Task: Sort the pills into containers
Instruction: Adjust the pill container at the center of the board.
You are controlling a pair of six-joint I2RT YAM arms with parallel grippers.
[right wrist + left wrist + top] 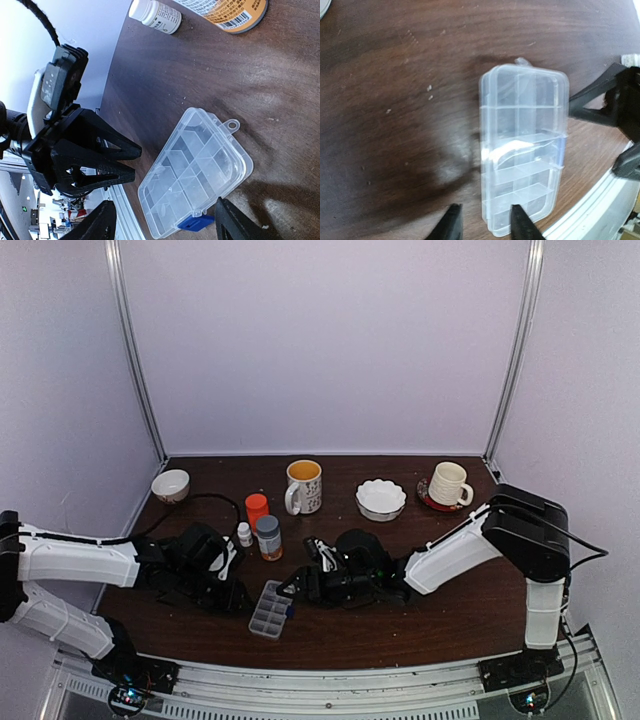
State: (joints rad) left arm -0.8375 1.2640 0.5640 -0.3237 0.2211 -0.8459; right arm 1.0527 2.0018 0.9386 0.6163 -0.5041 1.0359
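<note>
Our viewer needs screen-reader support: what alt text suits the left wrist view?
A clear plastic organizer box lies on a dark wooden table. The left gripper, open, is beside it; the right gripper sits at frame right.

In the left wrist view the fingers of the left gripper are cut off by the lower edge, part of the near end of the organizer box is covered by one of them, and the pale specks are too small to be identified. In the right wrist view the orange bottle is cropped by the upper edge and the fingers of the right gripper by the lower. What the compartments hold is lost in glare.
</note>
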